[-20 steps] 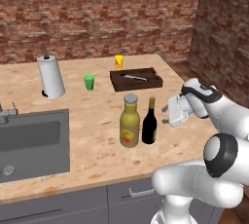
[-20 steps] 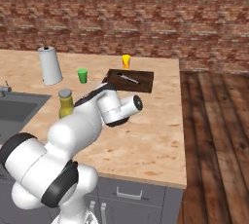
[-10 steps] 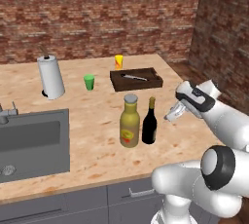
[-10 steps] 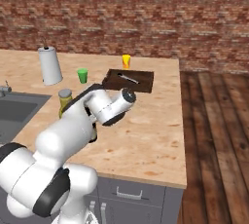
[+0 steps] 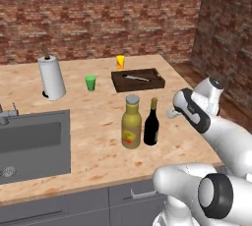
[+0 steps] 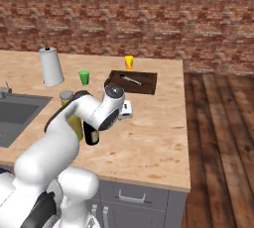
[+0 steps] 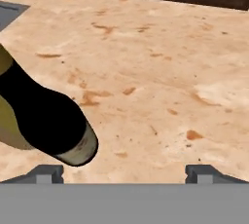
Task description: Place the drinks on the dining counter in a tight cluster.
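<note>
Claw (image 5: 171, 114) above the counter (image 5: 98, 158), just to the right of the dark wine bottle (image 5: 151, 127) and apart from it. Hovers at about the height of the bottle's neck. Spread wide: in the hand view, two finger tips (image 7: 46, 172) far from each other, with bare speckled wood beyond them. Pinches nothing. In the right base view, the claw at the end of the bent white arm, over open wood in front of the tray.

Fat yellow-olive bottle (image 5: 131, 126) with grey cap and red-yellow label, upright on the counter, toward the front edge. Stands just left of the wine bottle, side by side with it, touching or almost touching; cannot tell which from here. In the hand view, dark body and tan neck of the wine bottle at the lower left, with a strip of the olive bottle behind it at the picture's edge.

Further back on the same counter: dark tray (image 5: 117, 81) with a thin utensil (image 5: 135, 77) inside, small yellow-orange cup (image 5: 120, 62) behind the tray, small green cup (image 5: 90, 82) to the left of the tray, white paper towel roll (image 5: 51, 78) further left. Steel sink (image 5: 29, 144) set in the counter at the left, well apart from the two bottles.
</note>
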{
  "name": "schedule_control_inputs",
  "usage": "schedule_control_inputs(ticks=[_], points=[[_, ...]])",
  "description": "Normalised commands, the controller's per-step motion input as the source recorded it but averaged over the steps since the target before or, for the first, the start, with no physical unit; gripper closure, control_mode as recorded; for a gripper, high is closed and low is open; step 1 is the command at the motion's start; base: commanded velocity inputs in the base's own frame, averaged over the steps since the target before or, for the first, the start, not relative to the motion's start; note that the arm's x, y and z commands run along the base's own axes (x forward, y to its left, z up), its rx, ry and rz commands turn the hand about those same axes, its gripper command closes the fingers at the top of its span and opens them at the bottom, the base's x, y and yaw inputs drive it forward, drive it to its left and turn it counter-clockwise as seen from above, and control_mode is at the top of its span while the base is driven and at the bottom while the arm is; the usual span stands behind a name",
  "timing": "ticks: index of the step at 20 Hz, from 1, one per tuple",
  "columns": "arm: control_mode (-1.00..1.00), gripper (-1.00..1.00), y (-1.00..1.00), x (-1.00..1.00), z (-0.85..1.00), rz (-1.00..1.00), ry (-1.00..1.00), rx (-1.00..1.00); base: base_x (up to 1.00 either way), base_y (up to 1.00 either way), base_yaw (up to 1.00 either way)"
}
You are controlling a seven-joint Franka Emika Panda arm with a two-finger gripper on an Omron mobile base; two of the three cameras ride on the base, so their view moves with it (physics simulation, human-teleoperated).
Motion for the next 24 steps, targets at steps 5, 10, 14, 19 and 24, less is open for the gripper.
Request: schedule_control_inputs(ticks=[5, 10, 14, 19, 24], points=[[-1.0, -1.0, -0.04, -0.51, 0.48, -0.33, 0.0, 0.0, 0.0, 0.0, 0.0], [-1.0, -1.0, 0.28, -0.79, 0.54, -0.19, 0.0, -0.01, 0.0, 0.0, 0.0], [-1.0, -1.0, 0.38, -0.85, 0.56, -0.1, 0.0, -0.03, 0.0, 0.0, 0.0], [-1.0, -1.0, 0.18, -0.89, 0.63, 0.0, 0.0, 0.0, 0.0, 0.0, 0.0], [-1.0, -1.0, 0.02, -0.7, 0.64, 0.0, 0.01, -0.01, 0.0, 0.0, 0.0]])
